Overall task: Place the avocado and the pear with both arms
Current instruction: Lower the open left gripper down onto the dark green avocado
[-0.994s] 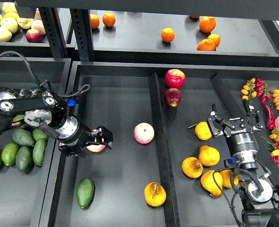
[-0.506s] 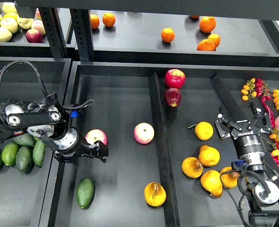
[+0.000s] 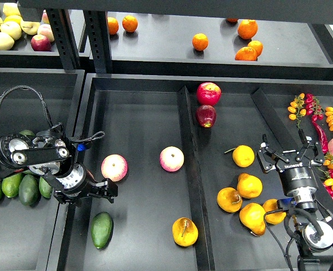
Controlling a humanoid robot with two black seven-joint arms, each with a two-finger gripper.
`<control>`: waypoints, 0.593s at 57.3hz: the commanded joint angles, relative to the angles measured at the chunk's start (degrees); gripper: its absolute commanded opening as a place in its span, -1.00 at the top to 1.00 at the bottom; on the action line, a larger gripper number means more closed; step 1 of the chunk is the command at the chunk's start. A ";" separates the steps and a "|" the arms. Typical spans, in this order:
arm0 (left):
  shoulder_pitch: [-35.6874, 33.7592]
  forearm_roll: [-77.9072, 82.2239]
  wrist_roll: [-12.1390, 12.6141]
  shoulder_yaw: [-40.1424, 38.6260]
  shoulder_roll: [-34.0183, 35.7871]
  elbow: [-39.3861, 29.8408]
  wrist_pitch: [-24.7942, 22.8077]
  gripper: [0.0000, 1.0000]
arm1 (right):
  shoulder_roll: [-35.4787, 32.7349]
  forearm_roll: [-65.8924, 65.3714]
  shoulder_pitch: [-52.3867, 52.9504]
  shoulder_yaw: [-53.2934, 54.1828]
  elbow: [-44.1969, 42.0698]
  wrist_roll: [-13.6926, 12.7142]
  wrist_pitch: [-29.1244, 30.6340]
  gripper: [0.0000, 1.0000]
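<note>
A mid-green avocado (image 3: 102, 230) and a golden-yellow pear (image 3: 185, 232) with a brown blotch at its stem lie on a matte black tray (image 3: 143, 118), alongside two pink-and-yellow blushed apples (image 3: 114, 167). My arms are black with silver-ringed wrists, and my right arm (image 3: 297, 179) carries white lettering. Beside it sit more golden-yellow pears (image 3: 249, 186) with brown patches, two deep red apples (image 3: 208, 93), bright oranges (image 3: 199, 42) on the upper shelf, and darker green avocados (image 3: 19, 187) beyond my left arm (image 3: 47, 161).
</note>
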 commanded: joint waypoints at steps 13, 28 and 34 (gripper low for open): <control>2.24 0.70 0.00 0.04 -2.73 4.07 0.01 -0.99 | 0.03 -0.01 0.00 0.00 0.05 0.00 0.00 -1.00; 3.21 1.23 0.00 0.04 -3.96 5.57 0.01 -0.99 | 0.03 -0.01 0.00 0.00 0.05 0.00 0.00 -1.00; 3.38 1.23 0.00 0.04 -4.22 5.66 0.01 -0.99 | 0.03 -0.01 0.00 0.00 0.05 0.00 0.00 -1.00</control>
